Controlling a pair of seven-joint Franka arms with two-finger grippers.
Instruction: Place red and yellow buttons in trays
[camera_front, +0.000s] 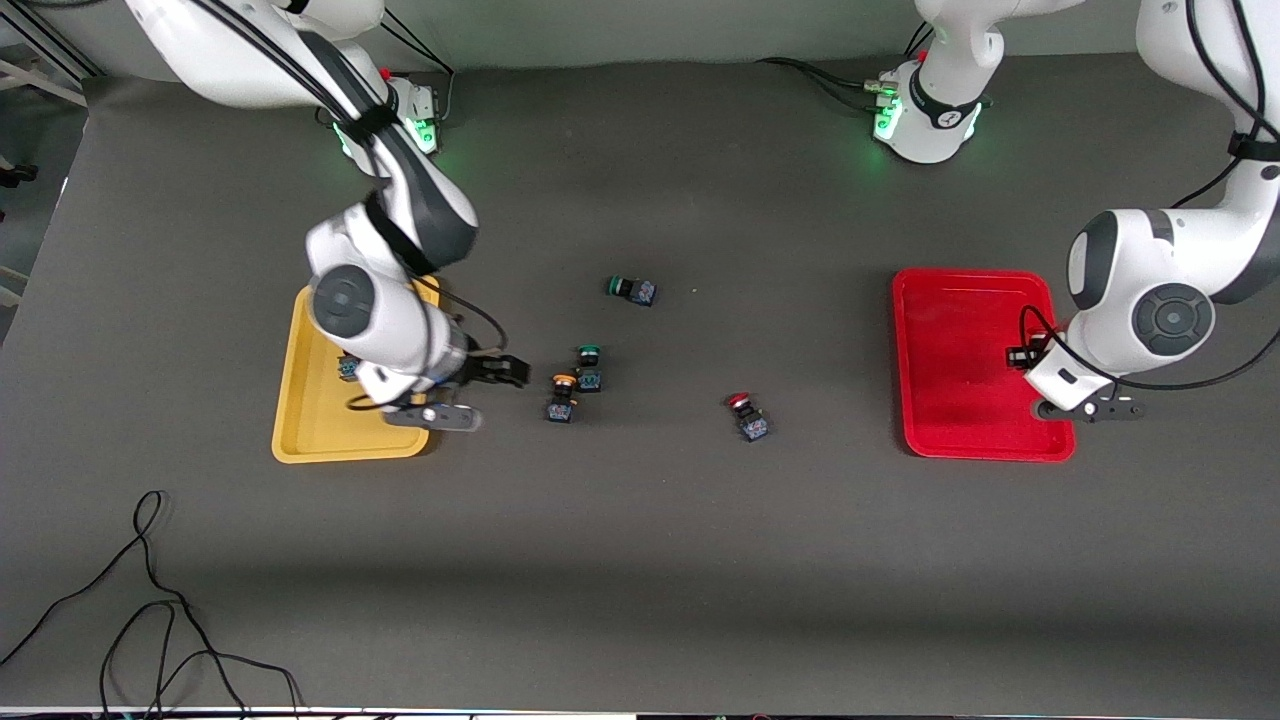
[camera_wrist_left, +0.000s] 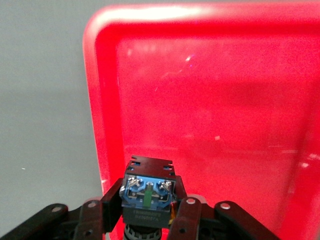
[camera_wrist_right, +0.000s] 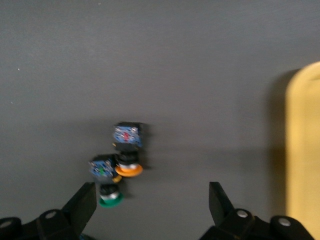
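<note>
front view: high, faces both arm bases, takes in the whole table | left wrist view: close, looks down past its fingers onto the red tray, also in front view | right wrist view: close over the dark mat, shares the yellow-capped button and yellow tray edge

End effector: left end effector clamps a button, blue underside showing, cap hidden.
Position: over the red tray, near its rim.
Surroundings: grey table.
</note>
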